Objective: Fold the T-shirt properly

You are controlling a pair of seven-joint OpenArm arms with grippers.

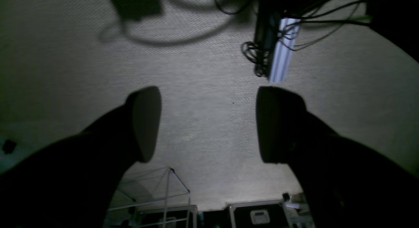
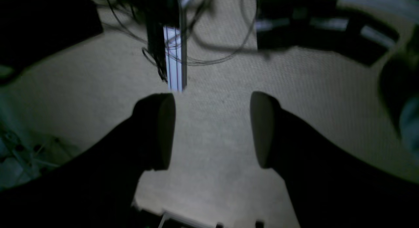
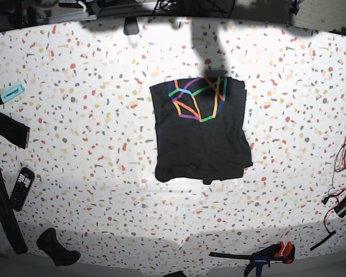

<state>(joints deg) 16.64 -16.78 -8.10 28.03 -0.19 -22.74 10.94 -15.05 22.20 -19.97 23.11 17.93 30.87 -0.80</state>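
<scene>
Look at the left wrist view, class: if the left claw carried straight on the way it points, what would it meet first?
Probably the pale carpeted floor: the open left claw frames only carpet, with nothing between. Depth is hard to judge.

My left gripper (image 1: 208,125): two black, matte fingers with rounded paddle-shaped tips | my right gripper (image 2: 212,130): same black build, flat inner pads (image 2: 260,130) look paler grey | no markings visible

terrazzo-speckled table (image 3: 92,144): folded t-shirt (image 3: 199,138) at centre, print up. blue marker (image 3: 10,93) and remote control left, clamp (image 3: 265,254) at near edge.
</scene>
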